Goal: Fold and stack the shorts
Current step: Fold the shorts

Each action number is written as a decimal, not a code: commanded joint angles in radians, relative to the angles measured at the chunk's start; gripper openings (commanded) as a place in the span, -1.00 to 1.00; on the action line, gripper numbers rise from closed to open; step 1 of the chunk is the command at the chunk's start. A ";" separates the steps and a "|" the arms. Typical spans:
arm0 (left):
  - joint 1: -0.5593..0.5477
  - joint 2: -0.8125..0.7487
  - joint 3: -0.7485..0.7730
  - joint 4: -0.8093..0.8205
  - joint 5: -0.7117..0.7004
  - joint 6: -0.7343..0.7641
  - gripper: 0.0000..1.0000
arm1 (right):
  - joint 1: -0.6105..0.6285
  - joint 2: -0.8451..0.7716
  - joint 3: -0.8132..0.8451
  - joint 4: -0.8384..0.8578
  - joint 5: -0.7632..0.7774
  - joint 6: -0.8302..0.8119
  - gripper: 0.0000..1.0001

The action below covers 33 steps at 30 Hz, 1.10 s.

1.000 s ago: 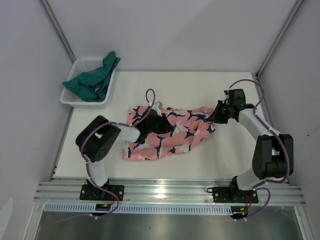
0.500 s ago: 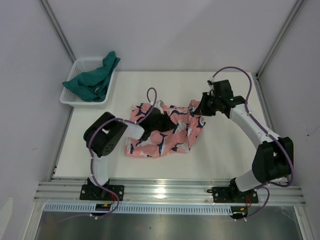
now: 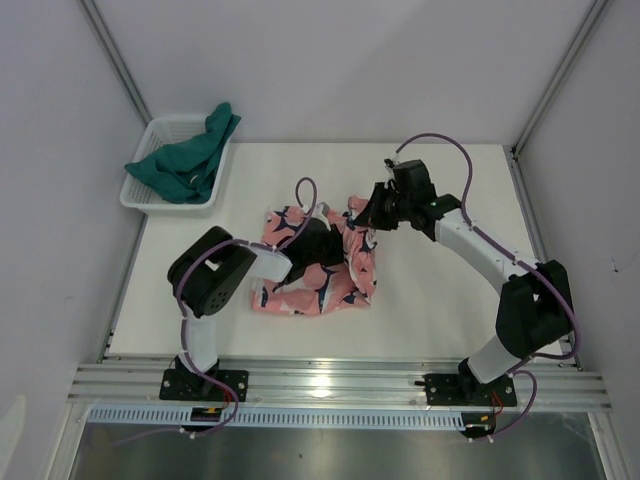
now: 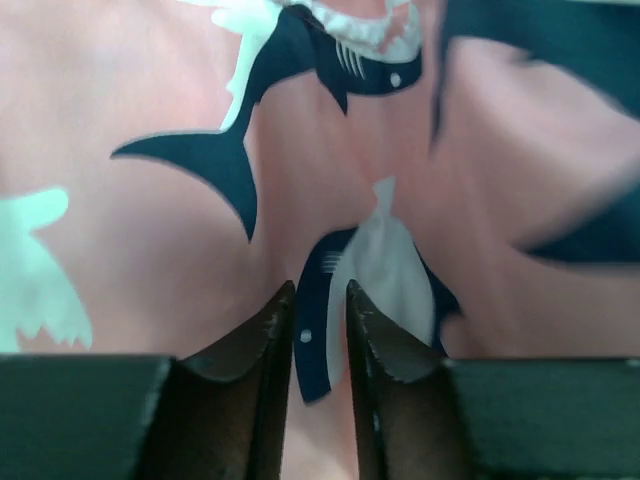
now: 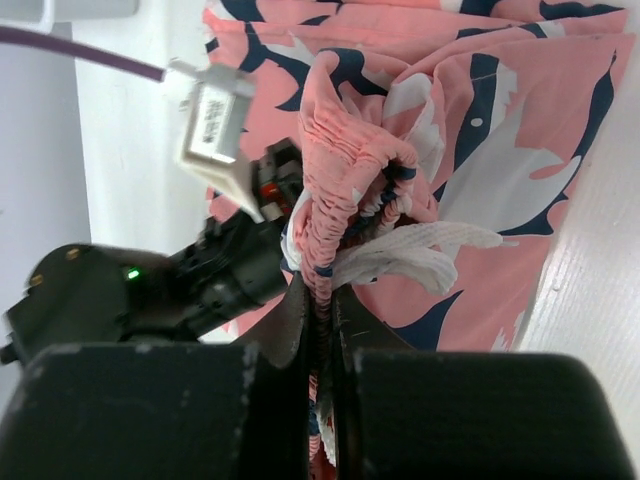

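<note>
The salmon-pink shark-print shorts (image 3: 310, 285) lie mid-table, their right part lifted and drawn over to the left. My right gripper (image 3: 368, 218) is shut on the gathered waistband (image 5: 345, 180), holding it above the cloth, and the white drawstring (image 5: 420, 255) hangs beside it. In the right wrist view the jaws (image 5: 320, 285) pinch the elastic edge. My left gripper (image 3: 322, 240) rests its tips on the middle of the pink shorts (image 4: 150, 230). Its jaws (image 4: 320, 290) stand a narrow gap apart with print showing between them. The teal shorts (image 3: 185, 165) lie bunched in the basket.
The white mesh basket (image 3: 140, 200) stands at the table's far left corner, with the teal cloth hanging over its back rim. Frame posts rise at both back corners. Bare white tabletop (image 3: 450, 290) stretches right of the shorts.
My right gripper has carried the waistband leftward and farther back, pulling the shorts' right part over toward the left gripper. The left gripper has stayed on the cloth.
</note>
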 commanded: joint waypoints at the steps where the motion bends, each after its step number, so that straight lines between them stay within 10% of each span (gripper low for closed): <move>1: -0.003 -0.116 -0.018 -0.053 -0.007 -0.011 -0.37 | 0.001 -0.002 -0.007 0.081 0.039 0.038 -1.00; 17: 0.307 -0.594 -0.310 -0.302 0.080 0.106 -0.11 | -0.050 -0.034 -0.011 0.063 -0.021 0.003 -1.00; 33: 0.516 -0.688 -0.477 -0.371 0.062 0.247 0.11 | -0.047 0.004 -0.005 0.058 -0.055 -0.016 -1.00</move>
